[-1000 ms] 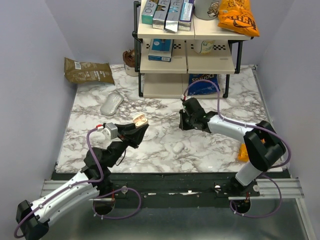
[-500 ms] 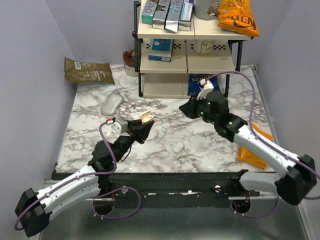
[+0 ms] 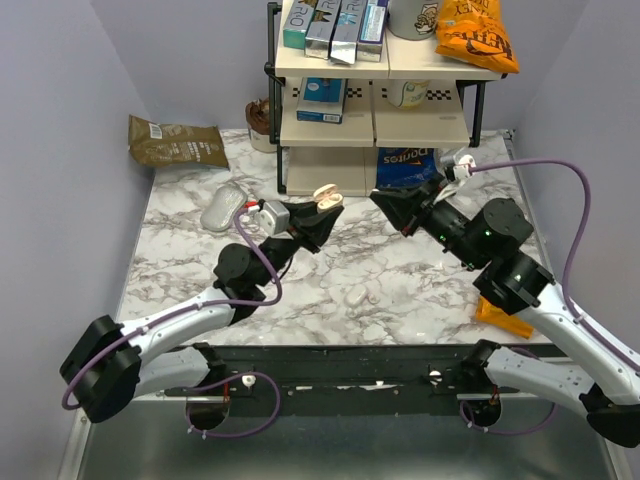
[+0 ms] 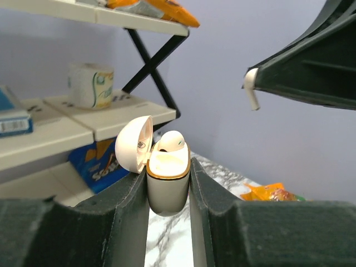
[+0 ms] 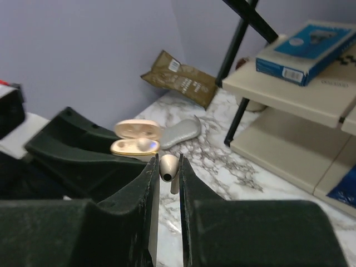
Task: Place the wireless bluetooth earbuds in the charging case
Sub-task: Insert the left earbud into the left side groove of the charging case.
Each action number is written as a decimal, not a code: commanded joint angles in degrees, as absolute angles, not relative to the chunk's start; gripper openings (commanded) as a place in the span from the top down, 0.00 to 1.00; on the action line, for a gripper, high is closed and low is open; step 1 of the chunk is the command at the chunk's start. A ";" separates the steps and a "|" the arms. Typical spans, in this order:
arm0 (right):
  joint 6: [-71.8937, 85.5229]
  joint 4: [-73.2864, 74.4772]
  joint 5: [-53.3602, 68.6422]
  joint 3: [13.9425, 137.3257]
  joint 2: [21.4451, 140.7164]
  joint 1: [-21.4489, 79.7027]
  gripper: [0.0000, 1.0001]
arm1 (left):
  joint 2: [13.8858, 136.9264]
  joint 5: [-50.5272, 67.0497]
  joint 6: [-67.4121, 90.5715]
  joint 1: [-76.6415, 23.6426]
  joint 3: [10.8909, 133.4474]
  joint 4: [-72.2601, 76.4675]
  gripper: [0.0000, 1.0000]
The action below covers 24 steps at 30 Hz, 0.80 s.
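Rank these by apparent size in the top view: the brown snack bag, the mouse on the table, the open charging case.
1. brown snack bag, clearly largest.
2. mouse.
3. charging case, smallest, even though the left tool holds it raised nearer the camera.

Both arms wore glossy white shell links [image 3: 165, 325] joined by rounded matt black joint housings [image 3: 236, 268]. A thin purple cable [image 3: 274, 272] hung in a loose loop behind the left gripper [image 3: 322, 208], meeting a small white connector block with a red mark [image 3: 272, 212] at its rear. Behind the right gripper [image 3: 381, 200] sat a white plug [image 3: 462, 160] with a longer purple cable [image 3: 540, 161]. Each gripper's fingers [image 4: 125, 206] were matt black plastic wedges, tapering forward from broad stepped shoulders.
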<state>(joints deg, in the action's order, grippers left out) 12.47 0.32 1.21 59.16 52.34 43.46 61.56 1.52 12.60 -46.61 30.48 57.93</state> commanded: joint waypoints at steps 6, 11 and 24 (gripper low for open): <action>6.07 -5.44 4.74 62.75 49.66 46.93 0.99 | 71.01 13.61 13.36 -46.23 40.95 71.63 1.00; 4.84 -8.78 6.59 62.75 50.45 47.02 0.99 | 72.77 17.05 14.41 -46.23 44.11 71.54 1.00; 4.66 -10.55 9.67 65.30 54.23 47.64 0.99 | 72.77 19.25 16.43 -46.23 47.37 62.06 1.00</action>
<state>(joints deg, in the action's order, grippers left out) 5.63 -8.60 7.60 63.64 53.71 47.05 72.88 17.08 14.85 -46.46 44.77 65.14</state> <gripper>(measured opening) 0.231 0.369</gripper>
